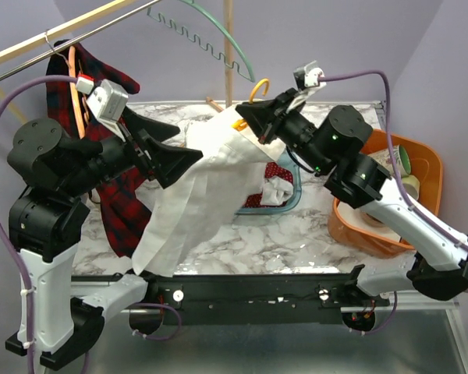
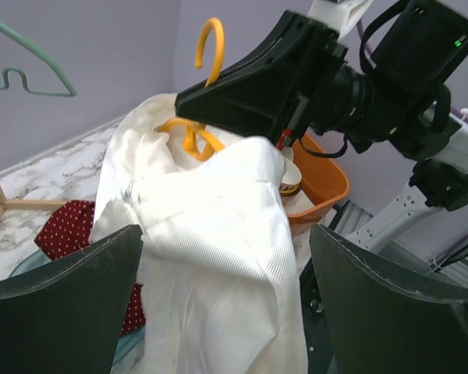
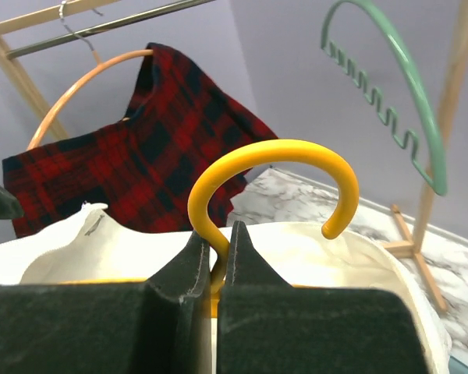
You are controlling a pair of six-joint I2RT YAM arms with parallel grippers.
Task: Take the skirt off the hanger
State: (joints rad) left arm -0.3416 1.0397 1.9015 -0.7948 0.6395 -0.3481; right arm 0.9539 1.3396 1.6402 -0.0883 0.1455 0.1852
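A white skirt point(image 1: 203, 195) hangs on a yellow hanger point(image 1: 257, 89) held above the marble table. My right gripper point(image 1: 253, 117) is shut on the neck of the hanger's hook point(image 3: 273, 156), just above the skirt's waistband point(image 3: 140, 249); its fingers point(image 3: 195, 265) press on the yellow stem. My left gripper point(image 1: 179, 148) is open, and its two wide jaws straddle the upper side of the skirt point(image 2: 218, 257) without pinching it. The left wrist view shows the hanger point(image 2: 207, 54) and the right gripper point(image 2: 242, 86) above the cloth.
A red plaid garment point(image 1: 101, 156) hangs on an orange hanger from the rail at the left. A green hanger point(image 1: 218, 39) hangs near the wooden post point(image 1: 228, 47). A light blue tray point(image 1: 290, 204) holds red dotted cloth. An orange basin point(image 1: 433, 167) stands at the right.
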